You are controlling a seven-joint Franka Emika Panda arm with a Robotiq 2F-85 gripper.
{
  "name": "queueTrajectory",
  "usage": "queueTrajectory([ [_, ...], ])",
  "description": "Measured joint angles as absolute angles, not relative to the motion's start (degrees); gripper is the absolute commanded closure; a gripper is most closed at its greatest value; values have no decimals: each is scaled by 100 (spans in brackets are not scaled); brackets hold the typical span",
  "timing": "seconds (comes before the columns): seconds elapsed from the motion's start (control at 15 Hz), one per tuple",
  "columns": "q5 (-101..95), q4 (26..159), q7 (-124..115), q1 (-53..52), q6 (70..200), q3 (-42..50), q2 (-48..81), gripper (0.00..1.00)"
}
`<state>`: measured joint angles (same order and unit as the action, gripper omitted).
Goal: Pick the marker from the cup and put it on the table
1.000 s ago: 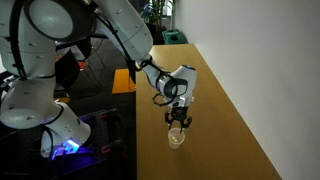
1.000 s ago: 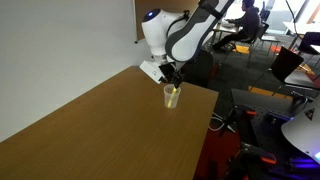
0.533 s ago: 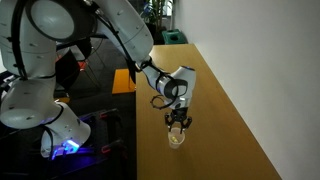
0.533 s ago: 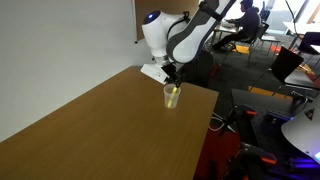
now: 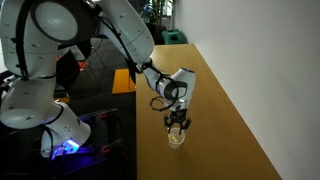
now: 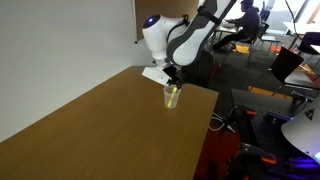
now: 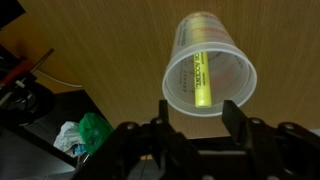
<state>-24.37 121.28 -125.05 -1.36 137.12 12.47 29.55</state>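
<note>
Almost nothing moved since a second ago: the gripper (image 5: pixel 178 123) dipped a hair toward the cup (image 5: pixel 177 138). Its jaws are apart and straddle the rim in the wrist view, holding nothing. The marker (image 7: pixel 204 80) leans inside the cup, ungrasped. The cup stands near the table (image 5: pixel 228 110) edge. A green wad (image 7: pixel 88 132) lies off the table and blocks nothing.

- gripper (image 5: pixel 177 124) has dropped a hair toward 6 o'clock in exterior view 1
- its fingertips now sit slightly nearer the rim of the cup (image 5: pixel 177 138)
</note>
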Motion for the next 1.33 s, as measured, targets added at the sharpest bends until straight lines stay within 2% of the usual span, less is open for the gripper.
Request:
queueTrajectory([
  [0.47,-2438,11925,-12497,-138,13729,1317,3241,39],
  [0.67,-2438,11782,-12494,-138,13733,1344,3372,42],
  [0.93,-2438,11599,-12493,-151,13735,1347,3532,52],
  [1.0,-2437,11573,-12493,-164,13740,1350,3562,49],
  [1.07,-2438,11559,-12493,-183,13747,1355,3586,51],
  [1.33,-2437,11554,-12493,-253,13853,1381,3648,50],
])
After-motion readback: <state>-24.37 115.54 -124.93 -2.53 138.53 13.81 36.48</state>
